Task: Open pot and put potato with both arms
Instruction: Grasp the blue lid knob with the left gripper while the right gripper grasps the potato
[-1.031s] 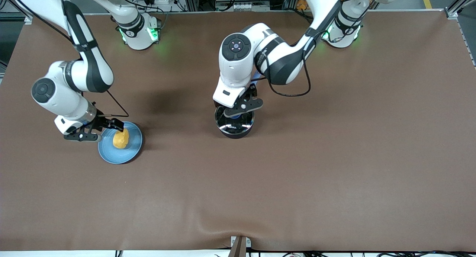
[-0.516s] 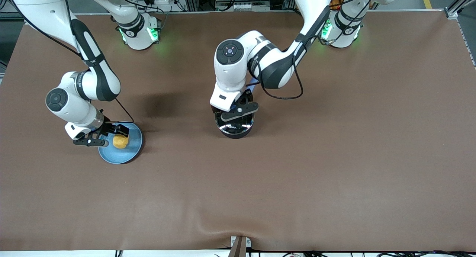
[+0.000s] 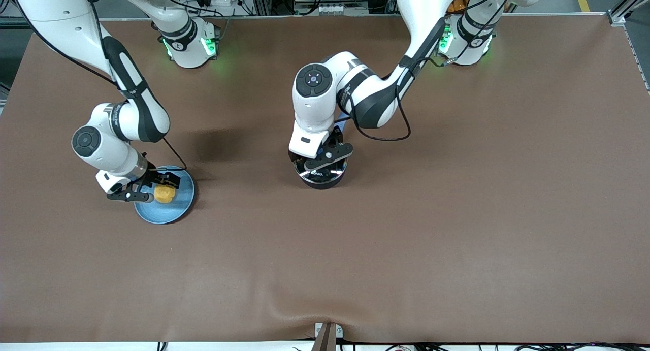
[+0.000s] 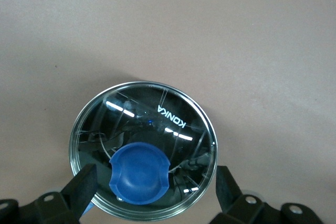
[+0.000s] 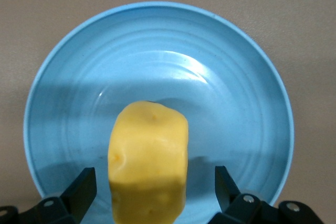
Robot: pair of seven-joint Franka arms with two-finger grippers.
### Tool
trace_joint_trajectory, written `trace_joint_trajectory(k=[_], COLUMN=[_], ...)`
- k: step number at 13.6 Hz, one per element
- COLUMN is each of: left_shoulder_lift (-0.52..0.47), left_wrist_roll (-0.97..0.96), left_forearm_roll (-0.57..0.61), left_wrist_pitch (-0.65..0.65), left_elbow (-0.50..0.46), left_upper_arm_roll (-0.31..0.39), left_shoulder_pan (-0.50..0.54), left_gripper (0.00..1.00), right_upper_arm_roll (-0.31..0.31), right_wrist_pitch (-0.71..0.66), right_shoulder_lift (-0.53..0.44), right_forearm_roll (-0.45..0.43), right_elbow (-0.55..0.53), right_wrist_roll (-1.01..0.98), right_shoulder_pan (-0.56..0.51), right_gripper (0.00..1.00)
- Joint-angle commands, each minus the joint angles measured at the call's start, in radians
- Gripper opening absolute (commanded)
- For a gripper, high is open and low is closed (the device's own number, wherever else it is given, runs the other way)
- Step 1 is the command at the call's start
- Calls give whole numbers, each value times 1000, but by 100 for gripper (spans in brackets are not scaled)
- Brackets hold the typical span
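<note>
table (image 3: 457,214): brown surface, carrying all items noted below.

left arm (image 3: 355,87): reaches in from its base to the middle of the table, wrist turned down over the pot.

right arm (image 3: 122,117): reaches from its base toward its own end of the table, wrist turned down over the plate.

plate (image 3: 180,209): flat, blue, round, resting on the table toward the right arm's end. in the right wrist view its rim (image 5: 262,66) is visible along the top and both sides.

pot (image 3: 321,178): black, round, standing mid-table, well apart from the plate. glass lid (image 4: 173,124) seated on it, steel rim all round, blue knob (image 4: 139,172) at its centre.

left gripper (image 3: 325,158): directly over the lid. fingers (image 4: 84,187) stand apart, one each side of the knob, level with the lid's rim in the left wrist view; neither is seen pressing the knob.

right gripper (image 3: 147,186): low over the plate. fingers (image 5: 81,187) stand apart, one each side of the potato, with a gap visible on both sides; no clamp on it.

potato (image 3: 165,193): yellow-orange, lumpy, lying on the plate between the right gripper's fingers; seen as (image 5: 148,161) in the right wrist view.
</note>
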Motion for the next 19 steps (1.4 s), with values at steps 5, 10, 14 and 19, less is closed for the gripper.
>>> trace_joint_trajectory(k=[5,10,14,19], left_shoulder_lift=[7,-3,0,9], left_wrist_roll=[-17,-25,-38,-38], left_forearm_roll=[61,90,88,82], left_wrist_pitch=[-12,-15,-5,1], left_elbow=[-6,-60,-59,-59], left_upper_arm_roll=[7,7,4,4], left_shoulder_pan=[-27,-30,-30,-30], left_gripper=[100,100,100,100], right_upper_arm_roll=[11,11,11,11], right_wrist_pitch=[26,20,22,26], right_shoulder_lift=[23,22,29,46], right_forearm_roll=[14,14,14,12], right_elbow=[6,6,6,9], right_wrist_roll=[-18,-18,-24,-29], right_shoulder_pan=[-12,-17,-18,-20], right_gripper=[23,0,0,0])
